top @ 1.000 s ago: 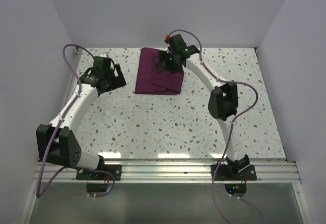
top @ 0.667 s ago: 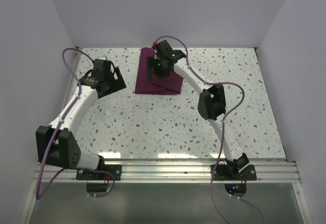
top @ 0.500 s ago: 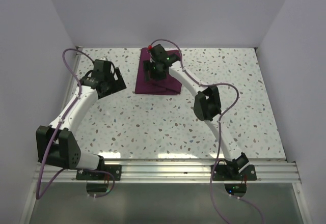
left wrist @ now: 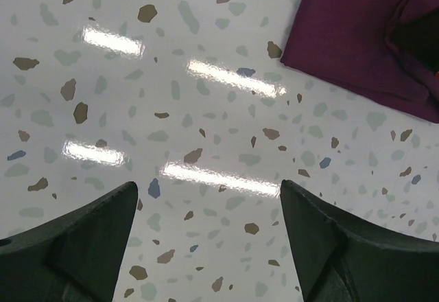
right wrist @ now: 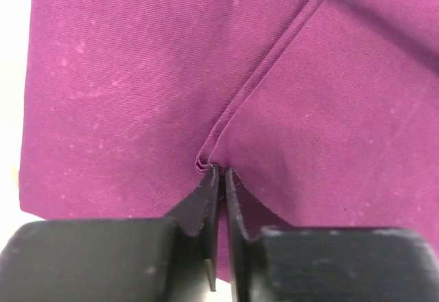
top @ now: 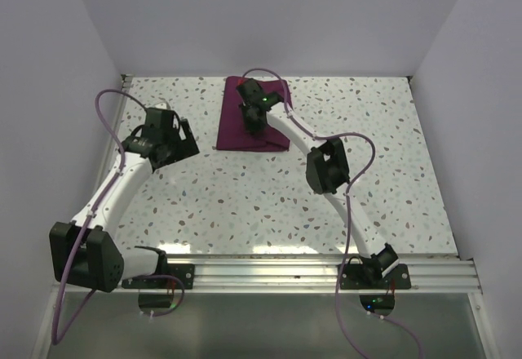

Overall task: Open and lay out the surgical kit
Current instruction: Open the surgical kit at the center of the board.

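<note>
surgical kit: the maroon cloth wrap (top: pixel 231 126) is lying folded shut at the far middle of the speckled table (top: pixel 245 204). no tray or instruments are showing, so the contents are probably lying under the layers.
right gripper: the right gripper (right wrist: pixel 221 173) is reaching over the wrap and bearing down on its top layer. its jaws are pressing almost together and pinching the hemmed corner of the top flap at their tips.
why that grip: the top flap's hemmed edge is lying right here, so pinching its corner is giving the thin fingers something to lift and peel the flap by.
left gripper: the left gripper (left wrist: pixel 209 192) is hovering over bare table just beside the wrap's corner, with its jaws spreading wide and holding nothing. it seems to be waiting there to pin the wrap or take a second flap.
stage: judging by the closed folds, the opening is only just beginning, and laying out is waiting on it.
next move: a slow lift and pull outward, so that the flap is unfolding rather than the whole bundle dragging.
risk: the pinch is catching very little cloth and may be slipping off. it may also be gripping more than one layer.
</note>
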Tool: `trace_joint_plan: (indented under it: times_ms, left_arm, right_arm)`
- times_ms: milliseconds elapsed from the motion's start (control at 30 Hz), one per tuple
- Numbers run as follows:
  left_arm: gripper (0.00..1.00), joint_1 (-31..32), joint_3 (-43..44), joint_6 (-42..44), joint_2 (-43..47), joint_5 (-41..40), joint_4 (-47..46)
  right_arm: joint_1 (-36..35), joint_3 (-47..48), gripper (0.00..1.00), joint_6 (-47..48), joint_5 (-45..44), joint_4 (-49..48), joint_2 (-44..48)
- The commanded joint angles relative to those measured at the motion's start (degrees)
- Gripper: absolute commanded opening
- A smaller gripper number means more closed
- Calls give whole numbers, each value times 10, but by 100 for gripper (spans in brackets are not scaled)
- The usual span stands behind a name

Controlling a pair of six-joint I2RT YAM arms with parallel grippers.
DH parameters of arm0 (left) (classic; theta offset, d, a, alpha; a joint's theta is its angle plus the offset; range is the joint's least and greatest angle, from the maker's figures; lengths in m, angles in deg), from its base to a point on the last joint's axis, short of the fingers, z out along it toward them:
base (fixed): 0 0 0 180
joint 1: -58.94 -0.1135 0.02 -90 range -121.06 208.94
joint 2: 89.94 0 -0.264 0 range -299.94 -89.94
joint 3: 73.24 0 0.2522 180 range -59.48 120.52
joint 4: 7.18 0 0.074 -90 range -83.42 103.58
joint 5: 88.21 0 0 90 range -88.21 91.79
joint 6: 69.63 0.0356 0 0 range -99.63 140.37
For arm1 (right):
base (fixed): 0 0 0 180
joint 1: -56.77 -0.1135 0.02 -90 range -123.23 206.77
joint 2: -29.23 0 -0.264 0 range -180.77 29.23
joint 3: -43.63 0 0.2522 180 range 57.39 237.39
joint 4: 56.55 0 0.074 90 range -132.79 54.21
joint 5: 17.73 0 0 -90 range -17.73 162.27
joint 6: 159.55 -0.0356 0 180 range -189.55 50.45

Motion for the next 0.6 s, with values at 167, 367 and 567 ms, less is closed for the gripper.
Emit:
trace_joint_plan:
  times_ms: [167, 367, 567]
  left_arm:
    - [88, 4, -1, -9, 5, 18, -36]
    - [88, 16, 57, 23, -54, 3, -59]
    - [88, 93, 219, 45, -203, -45, -57]
  right_arm:
    - [18, -3, 0, 9, -31, 30, 57]
    - [79, -63, 0, -8, -69, 23, 183]
    - [162, -265, 0, -10, -89, -15, 316]
